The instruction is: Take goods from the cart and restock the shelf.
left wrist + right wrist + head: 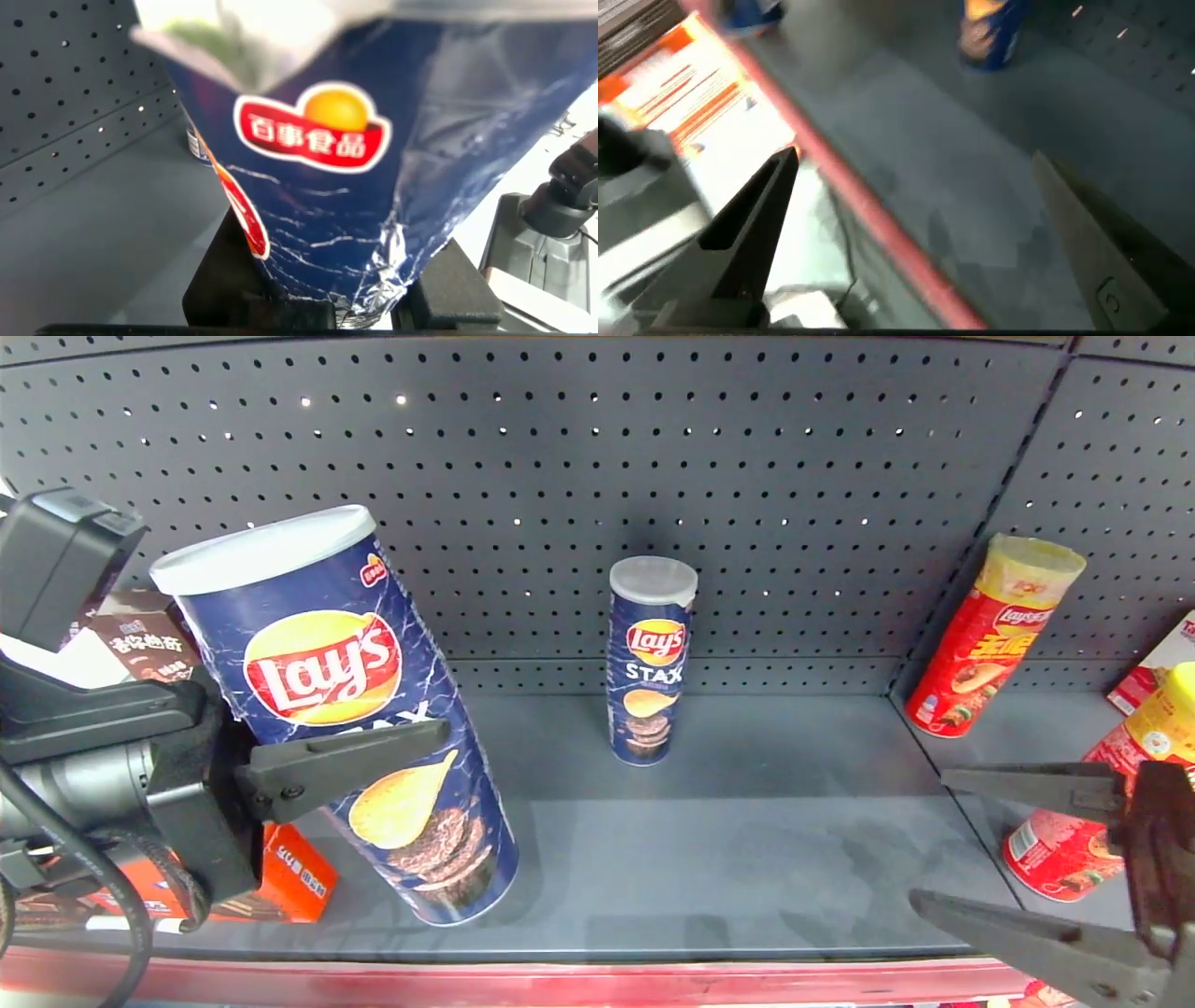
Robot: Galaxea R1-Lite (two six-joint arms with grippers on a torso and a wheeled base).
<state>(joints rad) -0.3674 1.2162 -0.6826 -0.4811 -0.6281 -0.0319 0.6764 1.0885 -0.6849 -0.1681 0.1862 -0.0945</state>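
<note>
Blue chip can (336, 709) leans at the left of the head frame, clamped mid-body in the left gripper (378, 754), its base near the front of the shelf (747, 840). It is dark blue with a white lid, a red-yellow logo and pictured chips. The right gripper (934, 840), lower right, gapes empty.

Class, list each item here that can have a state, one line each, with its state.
held blue can: lid on, gripped mid-body
left gripper: shut on held blue can
rear blue can: upright, lid on, free
rear red can: upright, lid on
right gripper: jaws open, empty
front red can: partly hidden by right gripper
</note>
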